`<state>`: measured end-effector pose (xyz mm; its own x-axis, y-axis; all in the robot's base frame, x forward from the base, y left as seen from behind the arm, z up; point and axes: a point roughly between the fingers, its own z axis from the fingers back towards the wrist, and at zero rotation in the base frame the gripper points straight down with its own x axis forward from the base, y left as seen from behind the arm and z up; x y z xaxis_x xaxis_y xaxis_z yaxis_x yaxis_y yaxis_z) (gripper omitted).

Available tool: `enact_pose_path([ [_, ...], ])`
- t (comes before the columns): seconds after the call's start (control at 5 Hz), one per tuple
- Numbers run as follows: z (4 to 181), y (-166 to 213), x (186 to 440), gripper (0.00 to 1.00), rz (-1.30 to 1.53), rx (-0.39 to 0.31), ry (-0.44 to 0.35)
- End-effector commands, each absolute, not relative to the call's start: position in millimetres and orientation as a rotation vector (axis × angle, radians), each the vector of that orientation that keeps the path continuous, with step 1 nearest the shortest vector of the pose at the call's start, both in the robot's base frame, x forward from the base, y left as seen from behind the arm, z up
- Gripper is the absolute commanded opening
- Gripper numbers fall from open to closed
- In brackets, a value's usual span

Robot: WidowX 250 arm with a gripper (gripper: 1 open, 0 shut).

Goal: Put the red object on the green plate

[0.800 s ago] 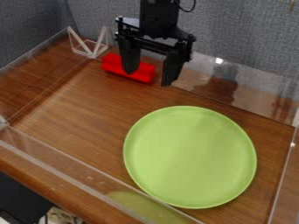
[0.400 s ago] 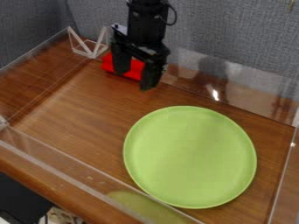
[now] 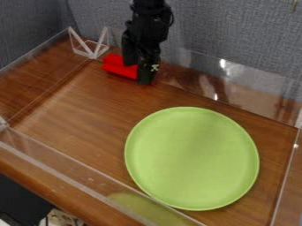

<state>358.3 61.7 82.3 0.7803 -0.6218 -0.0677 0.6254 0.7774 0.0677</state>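
The red object lies at the back of the wooden table, near the rear wall. My black gripper points straight down at the block's right end and hides that end. The gripper is turned edge-on to the camera, so one finger mostly covers the other. The jaws stand open, and I cannot tell whether the fingers touch the block. The green plate lies flat at the front right with nothing on it, well apart from the gripper.
Clear plastic walls ring the wooden table. A small white wire-frame piece stands at the back left corner, just left of the red object. A grey fabric backdrop runs behind.
The gripper has turned about its vertical axis from facing the camera with its fingers spread to edge-on. It has shifted left and down onto the red object's right end. Block and plate have not moved.
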Motion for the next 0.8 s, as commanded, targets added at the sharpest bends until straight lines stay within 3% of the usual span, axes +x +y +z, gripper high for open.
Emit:
enact_pose_path([
  [0.0, 97.0, 84, 382, 1.0, -0.747, 0.141, -0.024],
  [0.4, 81.8, 112, 421, 1.0, -0.836, 0.158, -0.032],
  [0.6, 76.2, 120, 421, 1.0, -0.8, 0.16, -0.023],
])
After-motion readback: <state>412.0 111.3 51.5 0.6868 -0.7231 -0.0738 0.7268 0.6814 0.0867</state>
